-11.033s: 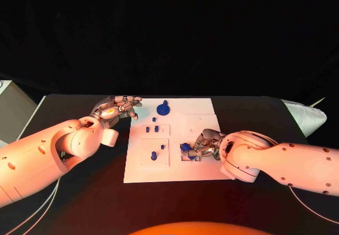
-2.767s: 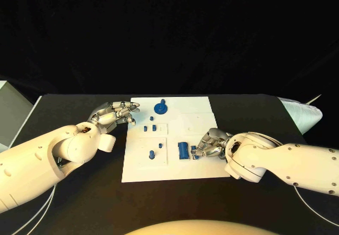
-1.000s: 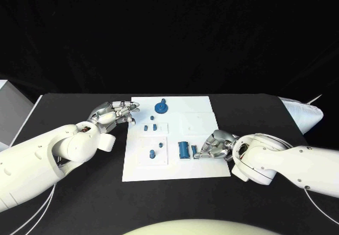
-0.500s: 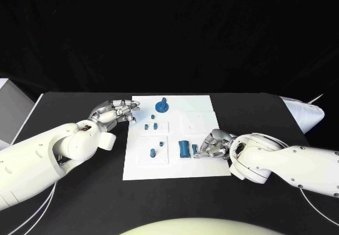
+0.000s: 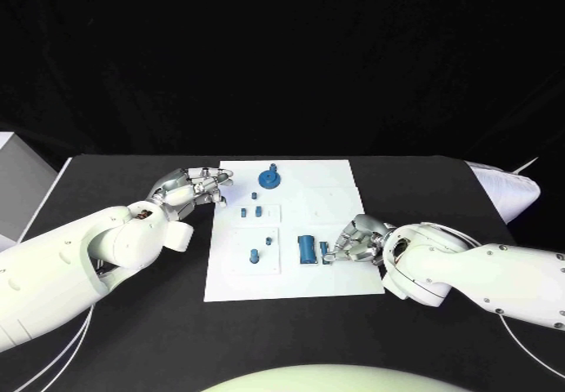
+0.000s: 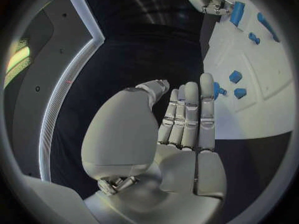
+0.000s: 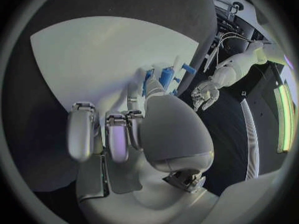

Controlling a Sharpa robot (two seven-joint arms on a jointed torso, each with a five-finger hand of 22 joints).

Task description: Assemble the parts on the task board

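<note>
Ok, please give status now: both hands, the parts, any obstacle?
Left hand open, at the task board's left edge. Right hand is closed next to a small blue part beside the blue cylinder. Nothing in the way.

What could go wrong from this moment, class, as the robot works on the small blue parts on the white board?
1. The right hand has its fingers at a small blue part right beside the blue cylinder; a slip could knock the cylinder over or roll it.
2. The right wrist view shows the palm covering much of the contact, so a poor hold may go unnoticed.
3. The left hand sits at the task board edge without pressing it; the board might slide.
</note>
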